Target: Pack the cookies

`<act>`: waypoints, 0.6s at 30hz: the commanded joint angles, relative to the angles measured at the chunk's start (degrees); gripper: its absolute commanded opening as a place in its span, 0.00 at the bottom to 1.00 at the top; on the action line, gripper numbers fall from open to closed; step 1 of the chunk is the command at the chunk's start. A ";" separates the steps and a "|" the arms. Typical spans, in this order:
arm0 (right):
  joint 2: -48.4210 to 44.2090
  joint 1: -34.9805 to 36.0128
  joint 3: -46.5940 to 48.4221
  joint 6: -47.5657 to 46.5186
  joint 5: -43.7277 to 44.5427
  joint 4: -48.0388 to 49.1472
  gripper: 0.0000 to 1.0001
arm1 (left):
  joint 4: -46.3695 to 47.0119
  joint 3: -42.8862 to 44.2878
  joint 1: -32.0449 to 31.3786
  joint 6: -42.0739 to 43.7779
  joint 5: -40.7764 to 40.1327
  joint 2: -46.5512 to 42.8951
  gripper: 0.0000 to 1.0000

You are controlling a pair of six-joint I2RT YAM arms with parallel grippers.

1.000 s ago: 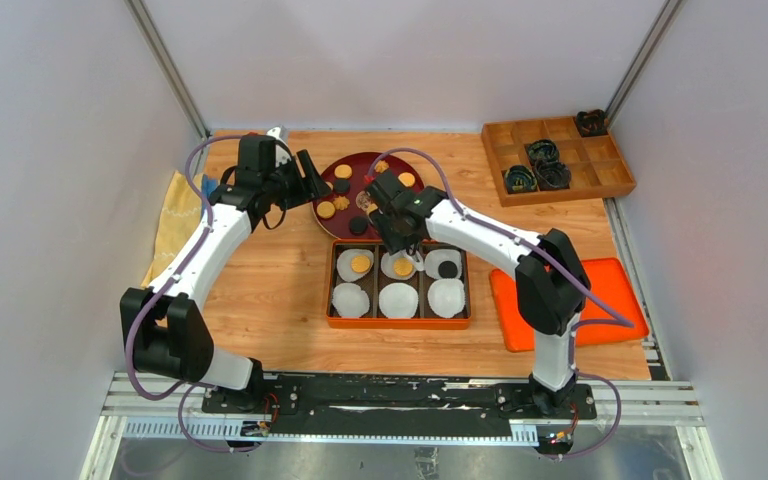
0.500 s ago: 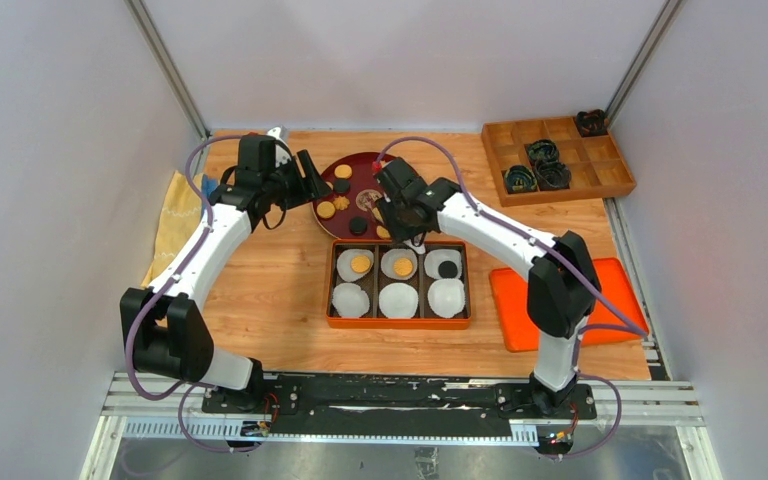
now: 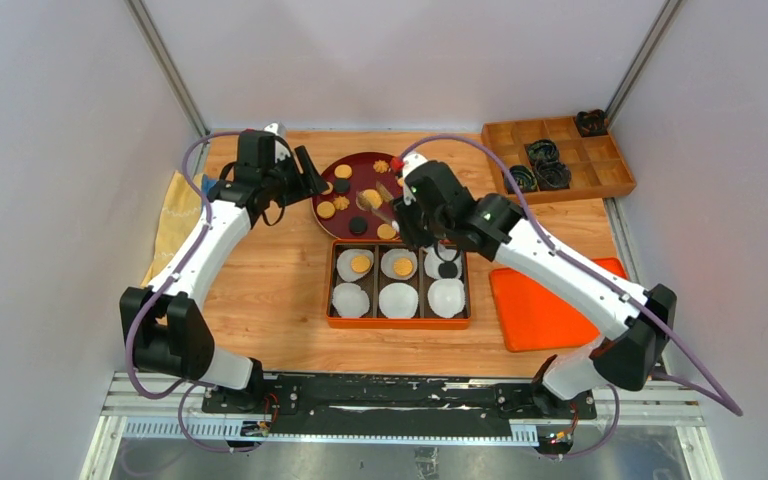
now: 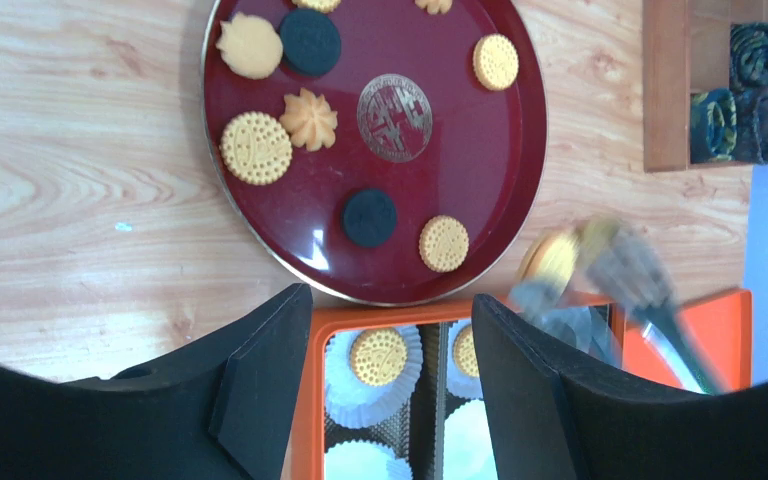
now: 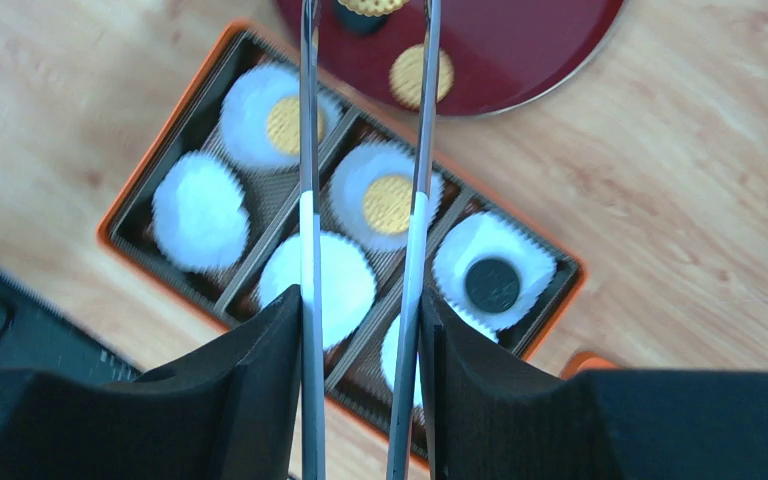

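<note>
Swinging its elbow far out rightward, the right gripper (image 5: pixel 360 305) is clenching metal tongs (image 5: pixel 306 150) pinching a golden cookie (image 4: pixel 550 260) near the red plate (image 4: pixel 460 150). The left gripper (image 4: pixel 390 300) is hovering released; other cookies (image 4: pixel 256 147) are lying on the plate, three in paper cups (image 5: pixel 200 210) in the orange box (image 3: pixel 397 322).

The right tool (image 5: pixel 360 330) clamps thin metal tongs (image 5: pixel 307 200), whose tips pinch a golden cookie (image 5: pixel 372 5) over the dark red plate (image 5: pixel 520 50). In the orange box (image 5: pixel 120 215), white paper cups (image 5: pixel 200 210) hold two golden cookies (image 5: pixel 390 203) and a dark cookie (image 5: pixel 491 284).
</note>
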 commanded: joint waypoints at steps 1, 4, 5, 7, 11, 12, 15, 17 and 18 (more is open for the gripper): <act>-3.36 7.12 -4.18 -2.51 -2.20 -4.78 0.07 | -1.84 4.78 0.75 -0.55 -2.74 0.98 0.65; -4.58 11.58 -5.80 -1.69 -3.05 -6.86 0.07 | -2.52 6.16 1.07 -0.60 -3.06 1.60 0.65; -4.88 12.70 -6.43 -1.05 -3.09 -7.31 0.07 | -2.72 6.46 1.08 -0.68 -3.11 1.68 0.65; -5.23 14.07 -7.94 0.13 -3.79 -7.88 0.07 | -2.82 6.60 1.09 -0.78 -2.89 1.68 0.65; -5.23 15.83 -9.93 1.92 -6.15 -7.86 0.07 | -2.66 5.91 1.11 -1.14 -2.52 1.37 0.65; -5.03 16.29 -10.12 2.11 -6.75 -7.86 0.07 | -2.77 5.67 1.08 -1.15 -2.44 1.20 0.65; -4.29 17.65 -10.54 2.35 -7.23 -7.87 0.08 | -2.65 4.98 1.12 -1.13 -2.50 0.64 0.65; -3.47 18.45 -10.48 2.34 -7.41 -7.93 0.08 | -2.55 4.64 1.10 -1.12 -2.62 0.32 0.65; -3.20 18.98 -10.35 2.32 -7.45 -7.94 0.08 | -2.60 4.60 1.13 -1.07 -2.61 0.23 0.65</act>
